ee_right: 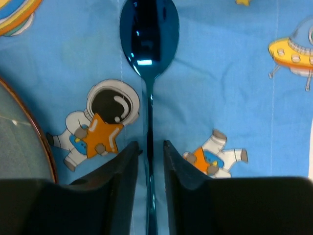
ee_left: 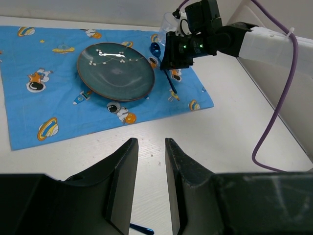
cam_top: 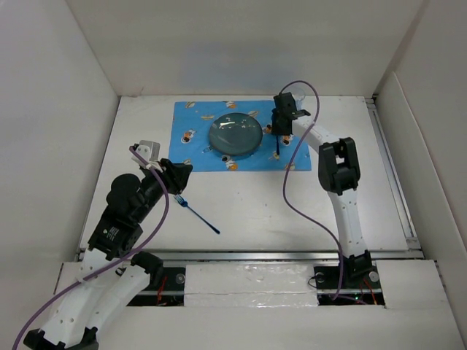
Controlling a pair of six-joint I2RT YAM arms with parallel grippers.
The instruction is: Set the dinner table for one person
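Hovering low over the spoon [ee_right: 149, 39], the right tool [ee_right: 150, 147] has one finger on each side of the thin handle. A thin gap shows on both sides, so it stands narrow and does not clamp the handle. The spoon lies flat on the blue placemat [cam_top: 193, 120], just right of the plate [cam_top: 236, 135], with its bowl pointing to the far side. I judge that it is put there because this is the usual side for a spoon in one person's setting.

The plate sits in the middle of the placemat, and this gives the other pieces their positions. The placemat itself lies on the far half of the white surface [cam_top: 292, 211], which spreads wide around the plate on the near side and to the left and right and carries everything.

The fork [cam_top: 201, 216] is not yet in its place. It lies on the bare surface, well apart from the plate on the near side and a little to the left. The left tool [ee_left: 150, 144] hangs near the fork's tines, narrow too and holding nothing. It probably waits there to take the fork, since the fork belongs left of the plate.
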